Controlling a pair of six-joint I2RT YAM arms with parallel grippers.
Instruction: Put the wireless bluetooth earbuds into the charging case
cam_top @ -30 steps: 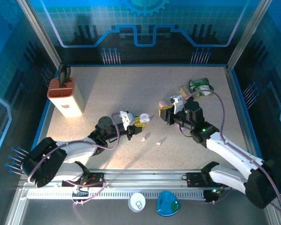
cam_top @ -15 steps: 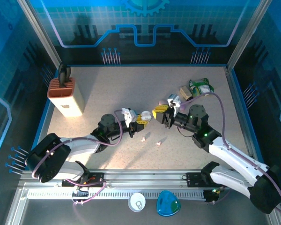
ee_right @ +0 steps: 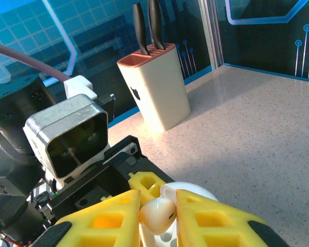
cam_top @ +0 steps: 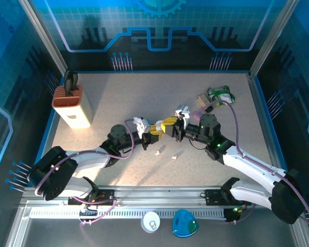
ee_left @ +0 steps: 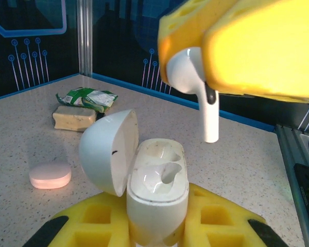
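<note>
1. A knife block (cam_top: pixel 72 105) stands upright at the far left of the table (cam_top: pixel 118 92), with dark handles sticking out of its top; the right wrist view shows it well behind the grippers
2. The left gripper (cam_top: pixel 153 131) is near the table's middle, its yellow pads (ee_left: pixel 92 221) clamped shut on the base of a white charging case (ee_left: pixel 157 190); the case stands upright with its lid (ee_left: pixel 108 152) swung open to the left and both sockets bare
3. Two loose buds (cam_top: pixel 158 152) (cam_top: pixel 174 157), pale pink, lie on the table just in front of the two grippers and apart from each other
4. The right gripper (cam_top: pixel 170 123) meets the left one tip to tip, its yellow fingers (ee_right: pixel 206 218) pinched on the head of a white earbud (ee_left: pixel 193 77); the stem points down, above the open case and clear of it
5. A pink case (ee_left: pixel 50 175), closed, lies flat on the table beyond
6. A tan bar (cam_top: pixel 203 99) and a green packet (cam_top: pixel 220 94) lie side by side at the far right
</note>
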